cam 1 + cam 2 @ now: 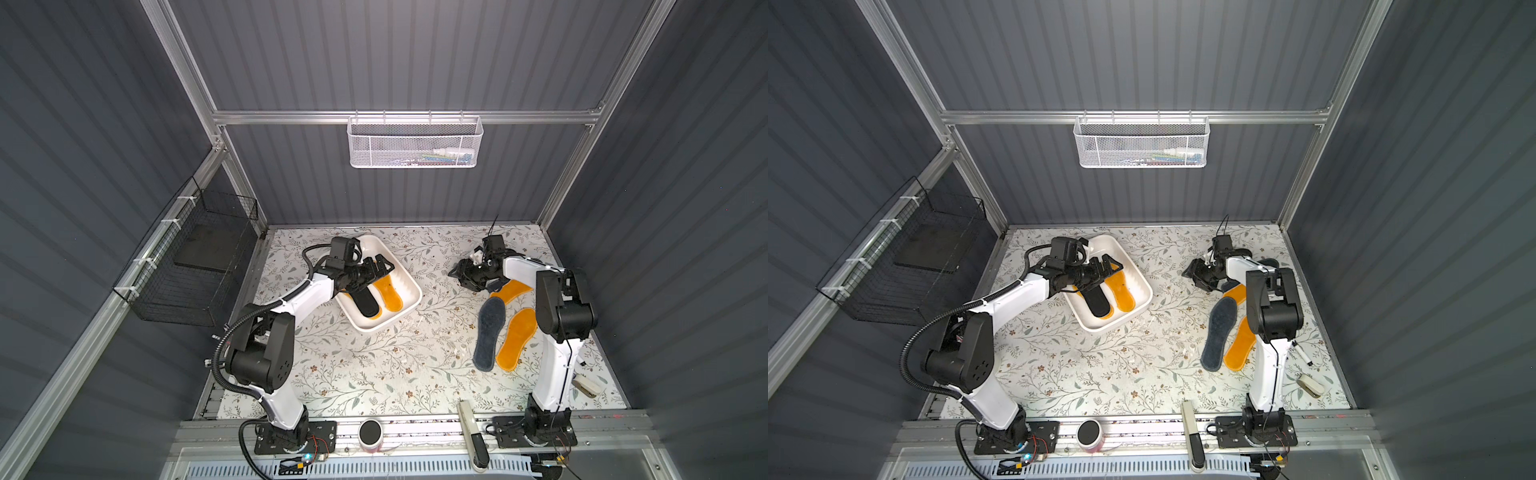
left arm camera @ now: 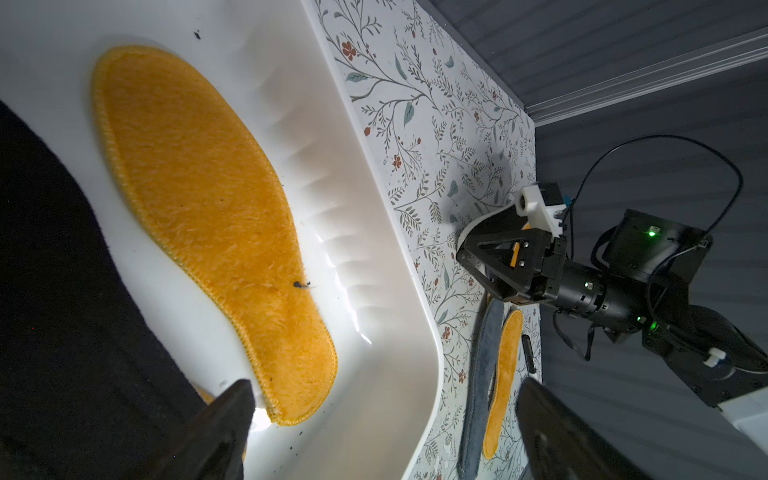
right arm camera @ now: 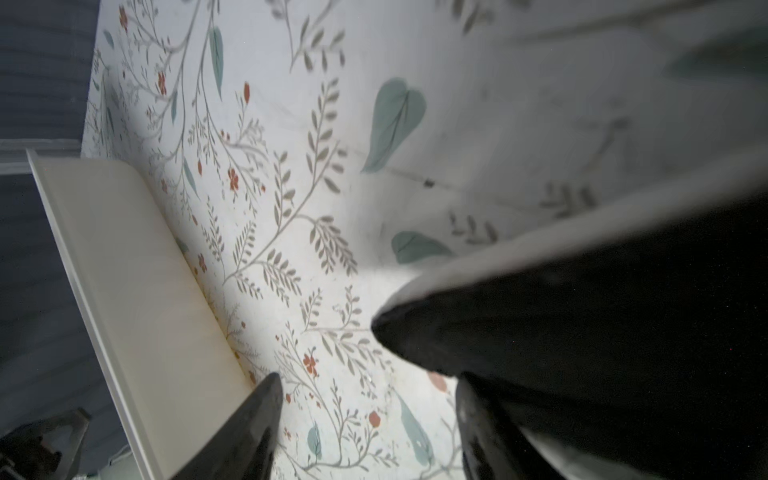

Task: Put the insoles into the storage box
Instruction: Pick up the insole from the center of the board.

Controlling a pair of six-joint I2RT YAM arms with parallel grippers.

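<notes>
The left tool point(image 1: 383, 266) is hanging wide open over the shallow white plastic storage box point(image 1: 411, 291), far left, where a flat black insole point(image 1: 368, 303) and an orange-yellow insole point(image 1: 388, 295) are lying. The right tool point(image 1: 459, 277) is part open at another black, pale-edged insole point(image 3: 582, 332), presumably box-bound.

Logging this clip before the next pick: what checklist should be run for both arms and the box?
1. Left gripper open, empty: ok, jaws apart above the storage box.
2. Black insole inside box: ok, lying over an orange insole.
3. Second orange insole flat in box: ok.
4. Right gripper holding the other black insole: not yet.
5. Table cleared: not ok; grey-blue insole and a loose orange insole lie by the right arm.
</notes>
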